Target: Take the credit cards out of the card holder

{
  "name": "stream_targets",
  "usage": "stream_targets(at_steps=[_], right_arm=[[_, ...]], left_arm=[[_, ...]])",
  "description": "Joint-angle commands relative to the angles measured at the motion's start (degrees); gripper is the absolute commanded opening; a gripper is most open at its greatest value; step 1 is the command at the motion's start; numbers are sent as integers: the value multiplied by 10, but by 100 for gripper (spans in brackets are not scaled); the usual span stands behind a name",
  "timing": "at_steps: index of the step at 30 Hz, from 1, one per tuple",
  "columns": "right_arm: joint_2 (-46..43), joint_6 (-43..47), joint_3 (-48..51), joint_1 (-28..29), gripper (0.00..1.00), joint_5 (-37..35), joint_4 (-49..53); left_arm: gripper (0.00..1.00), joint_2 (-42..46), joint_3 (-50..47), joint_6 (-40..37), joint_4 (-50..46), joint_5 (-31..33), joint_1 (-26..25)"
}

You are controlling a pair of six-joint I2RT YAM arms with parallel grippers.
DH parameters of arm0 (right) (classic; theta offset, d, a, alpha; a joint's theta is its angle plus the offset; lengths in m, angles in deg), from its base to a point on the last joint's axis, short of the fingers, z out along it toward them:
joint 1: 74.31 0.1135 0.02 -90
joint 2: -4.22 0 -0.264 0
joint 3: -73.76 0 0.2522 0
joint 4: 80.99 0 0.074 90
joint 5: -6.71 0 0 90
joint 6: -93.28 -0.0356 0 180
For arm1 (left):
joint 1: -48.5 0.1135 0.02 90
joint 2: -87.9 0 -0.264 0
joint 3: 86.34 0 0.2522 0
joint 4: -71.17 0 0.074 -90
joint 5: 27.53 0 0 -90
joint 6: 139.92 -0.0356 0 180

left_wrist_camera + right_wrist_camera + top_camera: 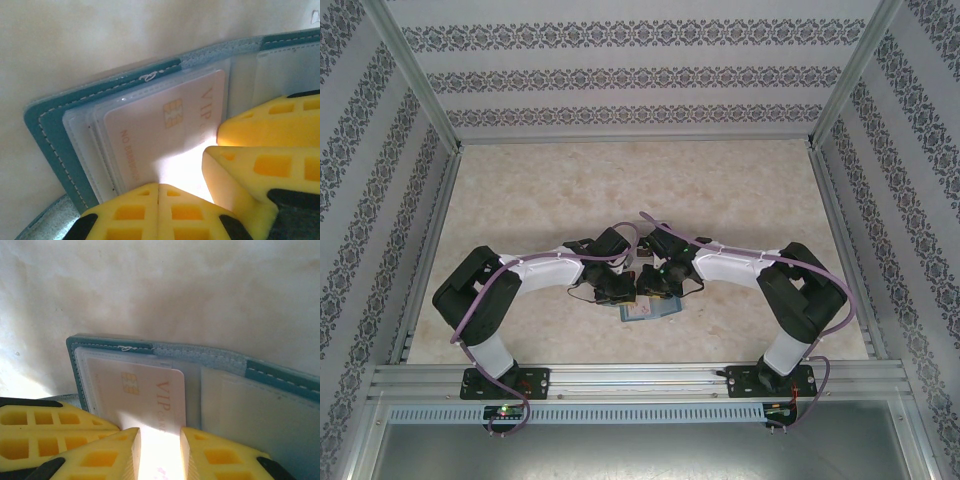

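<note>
The teal card holder (650, 312) lies open on the table between both arms. Its clear inner pockets (80, 130) hold a pale pink credit card (160, 130) with a gold chip and "VIP" lettering, and the card's right end sticks out of the pocket (172, 390). My left gripper (159, 186) is shut, its tips resting on the card's near edge. My right gripper (160, 435) is open, one finger on each side of a bright strip of the card. Its fingers (270, 125) also reach in from the right in the left wrist view. The holder's right page (240, 405) shows no card.
The holder's teal cover (272, 374) rests on a pale marbled tabletop (640, 190). Patterned walls and a metal frame (638, 378) enclose the table. Both wrists (620, 285) crowd together over the holder, and the left gripper's fingers (40, 422) lie close beside the right ones.
</note>
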Motion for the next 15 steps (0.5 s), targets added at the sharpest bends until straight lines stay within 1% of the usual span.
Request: stream_targets(at_steps=[1,9,11,15], right_arm=[[13,4,11,-4,29,-9,12],[4,9,5,-5,29,-37,34],[-2,8,6,-4,27,-37,34],[-20,2,9,-4,21,-32,27]], left_arm=[[0,1,0,-3,-11,14,-7],[0,6,0,-3,-15,16,-7],[0,6,0,-3,-15,15,-7],[0,7,0,-2,-16,18,-7]])
